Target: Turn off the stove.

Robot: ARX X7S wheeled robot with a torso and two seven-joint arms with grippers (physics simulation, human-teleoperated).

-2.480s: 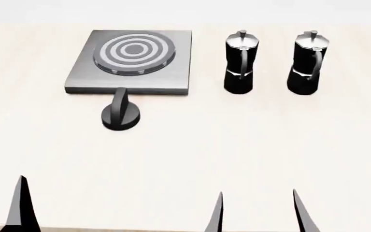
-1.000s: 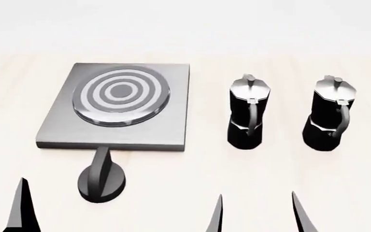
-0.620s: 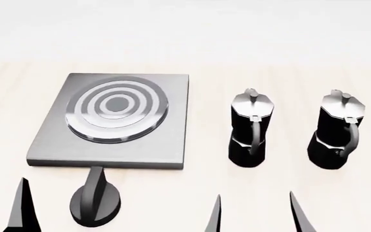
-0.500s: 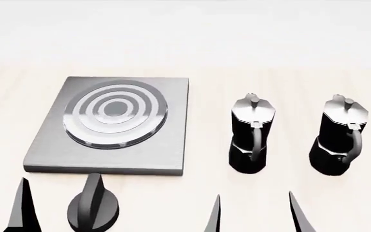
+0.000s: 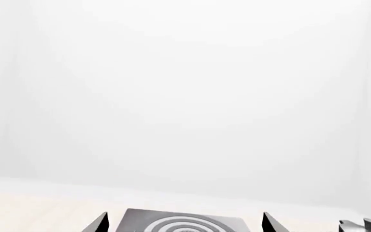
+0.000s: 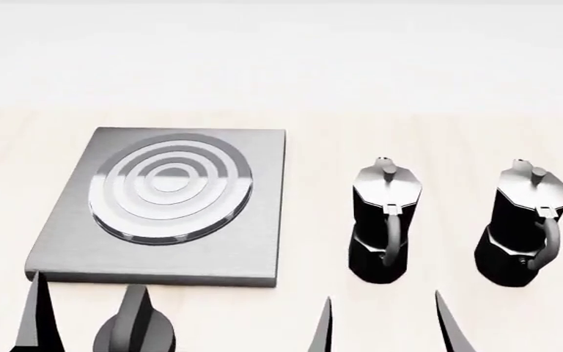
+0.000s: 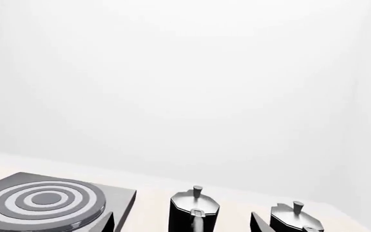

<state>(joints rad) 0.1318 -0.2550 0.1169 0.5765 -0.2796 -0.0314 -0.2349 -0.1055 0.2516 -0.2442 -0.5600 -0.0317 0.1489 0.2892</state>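
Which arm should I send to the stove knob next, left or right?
Left, probably. In the head view the knob sits just beside the left gripper, in front of the stove. The right gripper sits nearer the pots.

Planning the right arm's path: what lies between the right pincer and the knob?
Head view: only bare tabletop lies between the right pincer and knob.

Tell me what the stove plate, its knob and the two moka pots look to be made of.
Stove plate: brushed grey metal, faint linear grain. Knob: glossy black, likely plastic. Moka pots: glossy black bodies with polished silver tops, probably metal, judging by reflections.
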